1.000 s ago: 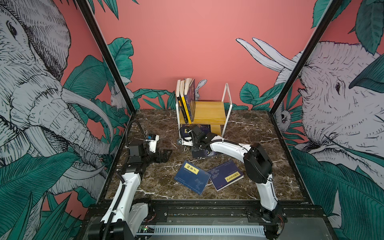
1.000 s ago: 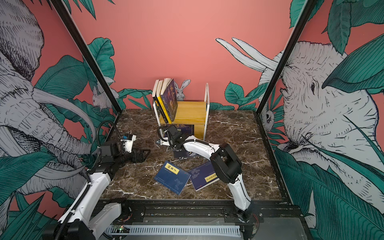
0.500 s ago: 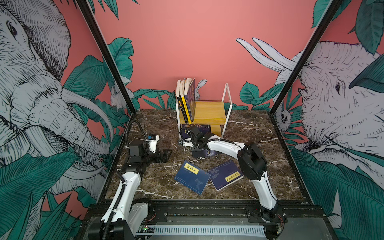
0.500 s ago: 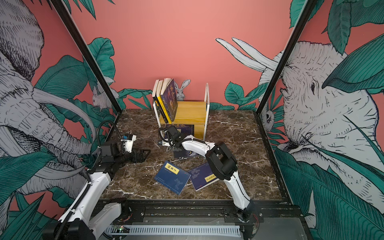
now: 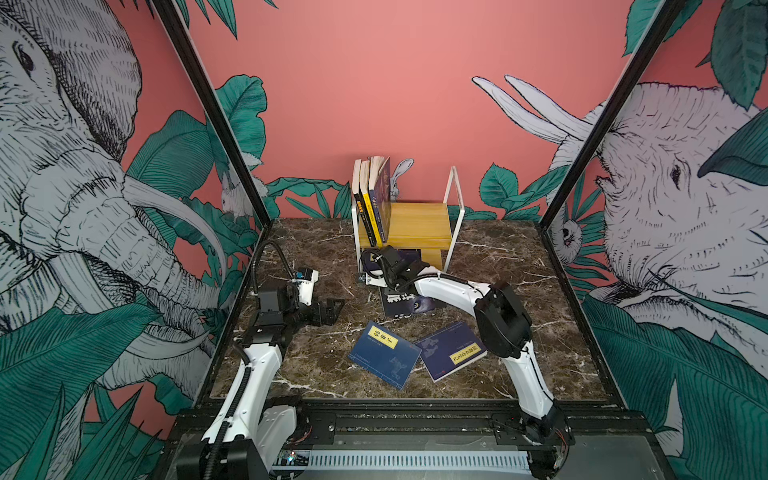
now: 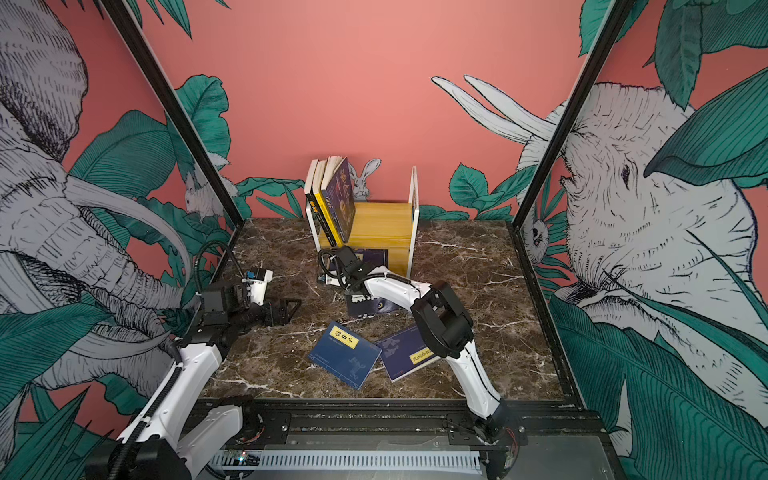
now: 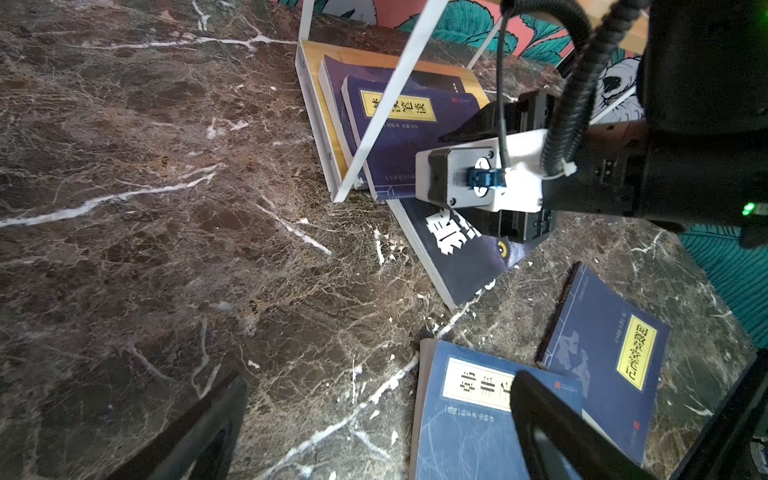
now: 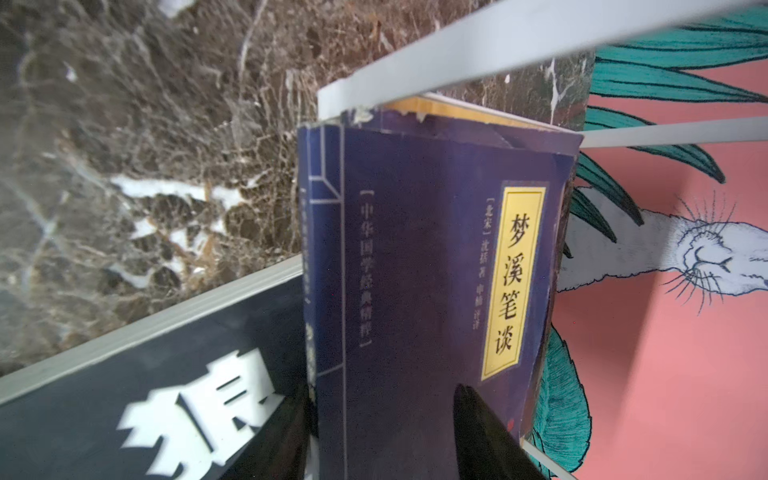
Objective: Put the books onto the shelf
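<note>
This thin navy book (image 8: 415, 257) looks light and bendy, so my right gripper (image 8: 380, 392) reaches round its stiffer spine edge; I can't tell if it's squeezing.

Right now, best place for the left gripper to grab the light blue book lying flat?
The light blue book lies flat; only its corner over the navy book looks lifted. Pinch that corner, probably approaching low from the front.

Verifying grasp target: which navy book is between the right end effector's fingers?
The upper book lying on the shelf's lower board; two others lie loose out front.
</note>
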Robot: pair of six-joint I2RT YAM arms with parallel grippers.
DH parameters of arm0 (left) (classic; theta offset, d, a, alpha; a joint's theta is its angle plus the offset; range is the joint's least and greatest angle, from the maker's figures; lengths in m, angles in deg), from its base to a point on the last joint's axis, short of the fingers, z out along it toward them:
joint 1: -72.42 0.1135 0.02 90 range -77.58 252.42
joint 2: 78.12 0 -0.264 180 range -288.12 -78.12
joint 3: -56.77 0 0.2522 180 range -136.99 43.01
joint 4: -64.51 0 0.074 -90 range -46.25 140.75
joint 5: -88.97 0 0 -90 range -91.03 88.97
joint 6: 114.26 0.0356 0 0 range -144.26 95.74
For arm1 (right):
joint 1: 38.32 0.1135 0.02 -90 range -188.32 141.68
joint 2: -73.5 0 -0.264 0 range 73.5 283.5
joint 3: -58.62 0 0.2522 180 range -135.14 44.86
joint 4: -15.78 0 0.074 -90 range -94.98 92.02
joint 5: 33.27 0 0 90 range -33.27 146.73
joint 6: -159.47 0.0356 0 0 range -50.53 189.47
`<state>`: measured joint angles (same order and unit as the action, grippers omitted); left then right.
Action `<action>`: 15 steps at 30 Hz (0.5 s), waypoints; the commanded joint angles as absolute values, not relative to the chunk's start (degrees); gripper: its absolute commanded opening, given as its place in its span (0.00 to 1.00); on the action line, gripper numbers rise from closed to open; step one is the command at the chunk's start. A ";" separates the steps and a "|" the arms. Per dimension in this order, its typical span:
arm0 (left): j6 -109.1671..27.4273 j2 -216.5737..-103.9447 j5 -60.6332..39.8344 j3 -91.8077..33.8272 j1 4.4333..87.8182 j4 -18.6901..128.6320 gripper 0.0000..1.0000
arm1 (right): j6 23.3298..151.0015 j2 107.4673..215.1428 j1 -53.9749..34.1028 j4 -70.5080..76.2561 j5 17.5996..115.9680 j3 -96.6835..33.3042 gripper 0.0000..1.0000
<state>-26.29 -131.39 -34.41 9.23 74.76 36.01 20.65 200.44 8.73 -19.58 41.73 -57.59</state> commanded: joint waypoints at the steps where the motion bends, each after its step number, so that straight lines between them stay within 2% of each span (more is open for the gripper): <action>1: -25.48 -131.20 -35.02 9.96 74.73 36.95 0.99 | 20.17 201.53 8.39 -18.11 41.14 -59.83 0.56; 15: -25.52 -130.86 -35.04 10.25 74.77 37.05 0.99 | 19.22 203.22 7.21 -18.44 41.41 -62.51 0.55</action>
<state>-26.26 -131.39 -34.41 9.34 74.76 36.10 19.69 201.84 7.70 -19.34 41.75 -60.48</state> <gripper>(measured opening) 0.993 0.553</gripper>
